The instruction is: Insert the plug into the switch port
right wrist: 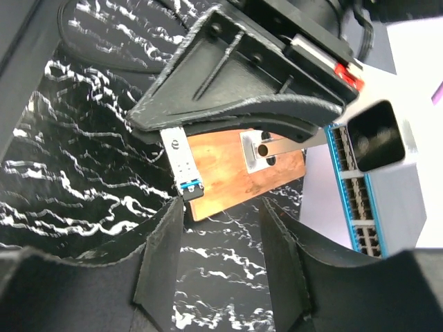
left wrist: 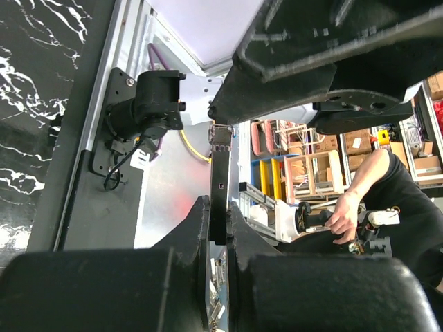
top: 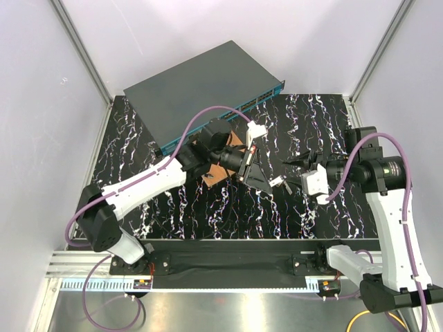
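Pinching the plug (right wrist: 181, 164) between closed fingers, the left gripper (left wrist: 218, 207) holds it above the table (top: 208, 214), its blue-tipped end pointing toward the right gripper (right wrist: 221, 206). The right fingers (right wrist: 163, 270) stand partly apart with nothing between them. The plug's blue end sits just beside the tip of one (touching or not, I cannot tell). A copper board (right wrist: 239, 173) lies on the table under the left gripper, near the switch (top: 201, 83). The switch rests at the table's far side, set at an angle, its teal face (right wrist: 353, 200) turned toward the arms. The plug is well apart from that face.
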Controlling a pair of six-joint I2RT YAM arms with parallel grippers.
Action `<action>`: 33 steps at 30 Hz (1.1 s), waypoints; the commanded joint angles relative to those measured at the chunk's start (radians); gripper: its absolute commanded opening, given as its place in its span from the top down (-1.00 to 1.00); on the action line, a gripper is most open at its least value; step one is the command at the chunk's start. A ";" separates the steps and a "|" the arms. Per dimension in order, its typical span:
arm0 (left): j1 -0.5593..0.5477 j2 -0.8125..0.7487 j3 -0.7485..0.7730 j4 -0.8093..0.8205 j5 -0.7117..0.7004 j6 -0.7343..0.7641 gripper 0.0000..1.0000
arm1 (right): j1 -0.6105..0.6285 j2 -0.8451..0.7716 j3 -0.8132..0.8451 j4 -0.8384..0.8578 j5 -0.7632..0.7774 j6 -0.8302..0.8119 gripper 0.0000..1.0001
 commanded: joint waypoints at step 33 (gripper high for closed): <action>-0.009 0.056 0.086 0.018 0.040 0.040 0.40 | 0.161 -0.002 -0.042 -0.259 0.193 -0.044 1.00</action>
